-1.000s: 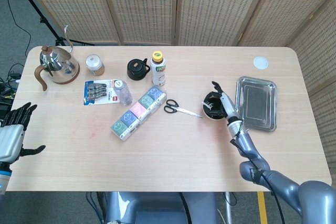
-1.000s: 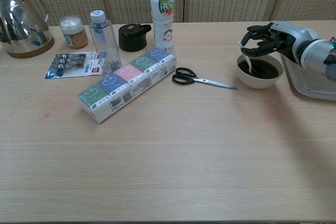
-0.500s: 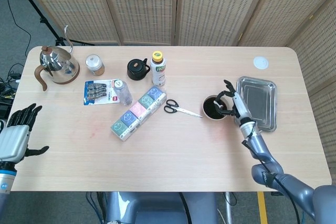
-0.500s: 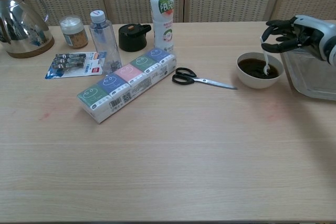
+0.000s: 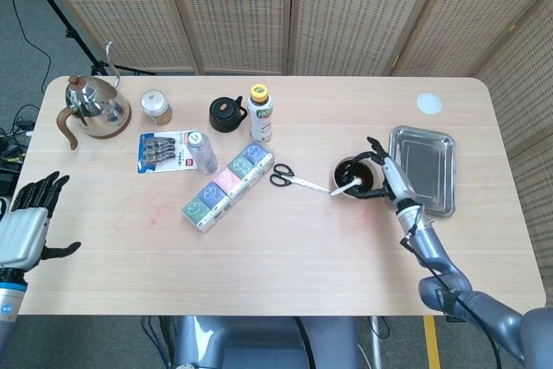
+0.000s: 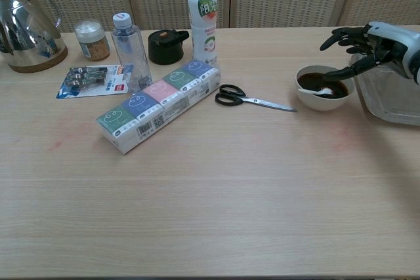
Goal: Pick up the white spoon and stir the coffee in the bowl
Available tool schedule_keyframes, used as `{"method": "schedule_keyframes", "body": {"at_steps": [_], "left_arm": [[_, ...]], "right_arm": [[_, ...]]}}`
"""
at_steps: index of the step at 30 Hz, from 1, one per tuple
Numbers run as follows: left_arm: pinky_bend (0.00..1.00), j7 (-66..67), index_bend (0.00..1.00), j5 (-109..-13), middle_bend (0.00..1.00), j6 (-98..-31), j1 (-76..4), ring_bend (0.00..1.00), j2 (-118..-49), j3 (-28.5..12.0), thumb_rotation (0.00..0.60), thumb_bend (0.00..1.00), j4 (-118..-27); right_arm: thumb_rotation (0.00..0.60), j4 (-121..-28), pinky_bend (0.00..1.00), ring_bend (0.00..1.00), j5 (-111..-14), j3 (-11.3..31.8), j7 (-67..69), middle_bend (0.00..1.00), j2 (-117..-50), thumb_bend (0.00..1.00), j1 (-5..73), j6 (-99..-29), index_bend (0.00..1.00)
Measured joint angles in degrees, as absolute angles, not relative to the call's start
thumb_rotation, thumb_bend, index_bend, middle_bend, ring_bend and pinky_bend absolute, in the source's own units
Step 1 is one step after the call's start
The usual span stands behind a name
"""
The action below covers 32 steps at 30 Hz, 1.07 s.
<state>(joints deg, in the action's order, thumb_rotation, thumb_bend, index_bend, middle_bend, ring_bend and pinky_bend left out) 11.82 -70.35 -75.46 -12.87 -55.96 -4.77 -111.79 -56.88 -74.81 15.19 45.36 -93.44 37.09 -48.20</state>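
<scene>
Both your hands show spread fingers: the right hand (image 6: 371, 47) hovers over the bowl (image 6: 321, 96), spoon (image 5: 343, 187) resting inside, while the left hand (image 5: 26, 222) grips nothing.

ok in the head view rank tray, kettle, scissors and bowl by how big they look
1. tray
2. kettle
3. scissors: long but thin, so their place against the bowl is unsure
4. bowl
</scene>
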Motion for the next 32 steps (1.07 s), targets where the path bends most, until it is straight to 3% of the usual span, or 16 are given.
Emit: {"method": "schedule_keyframes", "body": {"at_steps": [13,26,32], "left_arm": [[0.0,10.99,0.0,-72.17,0.0,-75.95,-12.22,0.0,-55.54,-4.01,0.6,0.0,-111.62],[0.0,11.04,0.0,-74.85,0.0,-78.94,-9.37,0.0,-55.95,-1.87,0.6,0.0,-111.02],[0.0,11.86,0.0,-76.3,0.0,-80.81,-8.33,0.0,-56.86,-1.34,0.6,0.0,-109.96]], "right_arm": [[0.6,-61.18,0.0,0.0,-77.23,13.3,32.0,0.0,-88.23,0.0,34.49,-55.42,0.18],[0.6,-62.77,0.0,0.0,-88.52,5.34,4.74,0.0,-82.51,0.0,22.25,-83.8,0.15],[0.6,-69.97,0.0,0.0,-92.04,0.94,2.48,0.0,-79.01,0.0,16.4,-89.28,0.13]]}}
